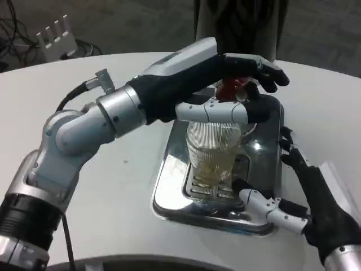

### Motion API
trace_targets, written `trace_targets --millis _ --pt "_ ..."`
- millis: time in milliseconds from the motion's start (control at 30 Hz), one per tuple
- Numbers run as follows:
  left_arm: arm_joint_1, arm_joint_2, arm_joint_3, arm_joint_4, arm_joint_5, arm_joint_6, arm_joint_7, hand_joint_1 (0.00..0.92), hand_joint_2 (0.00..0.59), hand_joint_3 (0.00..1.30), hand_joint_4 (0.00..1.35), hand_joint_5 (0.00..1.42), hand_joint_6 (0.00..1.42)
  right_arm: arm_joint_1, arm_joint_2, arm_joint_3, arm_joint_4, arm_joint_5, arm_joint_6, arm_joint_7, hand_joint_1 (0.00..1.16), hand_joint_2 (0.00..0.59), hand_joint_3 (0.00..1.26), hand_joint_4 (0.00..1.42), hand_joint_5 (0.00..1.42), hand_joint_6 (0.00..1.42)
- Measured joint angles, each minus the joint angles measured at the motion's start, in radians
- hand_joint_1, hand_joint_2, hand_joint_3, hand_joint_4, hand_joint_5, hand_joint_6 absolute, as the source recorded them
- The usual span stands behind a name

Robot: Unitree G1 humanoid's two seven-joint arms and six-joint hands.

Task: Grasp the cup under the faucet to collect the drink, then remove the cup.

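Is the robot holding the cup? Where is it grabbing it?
No. The left hand is at the red tap handle above the ribbed clear cup. The right hand holds nothing.

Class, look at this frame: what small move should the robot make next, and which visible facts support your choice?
Probably the left robot hand should ease off the red tap handle to stop the flow. The ribbed clear cup standing on the drip tray already holds pale drink in its lower part, and the right robot hand waits open beside the tray, not yet touching the cup.
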Motion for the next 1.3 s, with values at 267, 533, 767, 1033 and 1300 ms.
trace_targets --millis 267,533,767,1033,1300 --pt "0.000 0.007 -0.007 -0.012 0.001 0.003 -0.001 0.000 0.098 0.35 0.33 0.41 0.43 -0.072 -0.004 0.009 0.102 0.037 -0.001 -0.052 0.63 0.205 0.01 0.04 0.08 0.00" --pt "0.000 0.009 -0.015 -0.024 0.001 0.012 -0.001 0.000 0.100 0.35 0.33 0.41 0.41 -0.148 -0.006 0.019 0.163 0.066 -0.002 -0.097 0.65 0.196 0.00 0.05 0.09 0.00" --pt "0.000 0.017 -0.015 -0.034 0.001 0.020 -0.001 0.000 0.101 0.36 0.33 0.41 0.41 -0.164 -0.008 0.060 0.186 0.069 -0.011 -0.122 0.65 0.195 0.01 0.05 0.08 0.00" --pt "0.003 0.027 -0.015 -0.052 0.001 0.029 -0.004 0.000 0.101 0.36 0.33 0.41 0.41 -0.190 -0.001 0.096 0.222 0.066 -0.014 -0.161 0.65 0.195 0.02 0.05 0.08 0.00" --pt "0.004 0.046 -0.015 -0.062 0.000 0.030 -0.011 0.000 0.101 0.36 0.33 0.41 0.41 -0.222 0.019 0.114 0.274 0.067 -0.014 -0.197 0.65 0.195 0.02 0.05 0.07 0.00"
